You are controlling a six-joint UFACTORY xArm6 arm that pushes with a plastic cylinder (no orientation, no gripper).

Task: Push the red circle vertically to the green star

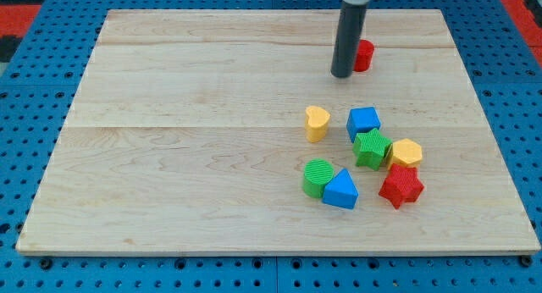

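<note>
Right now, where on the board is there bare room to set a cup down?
The whole left half, left of the yellow block and my tip, is bare. Crowded: the lower right cluster around the green star. The red circle sits beside my tip.

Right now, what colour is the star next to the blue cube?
Green. The green star shows clearly in the camera view, just below the blue cube.

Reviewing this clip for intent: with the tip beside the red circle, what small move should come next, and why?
Probably slide my tip round to the top side of the red circle. The tip sits at the circle's left and slightly below it, while the green star lies nearly straight below the circle, beyond the blue block. A push from above would send it down the view.
</note>
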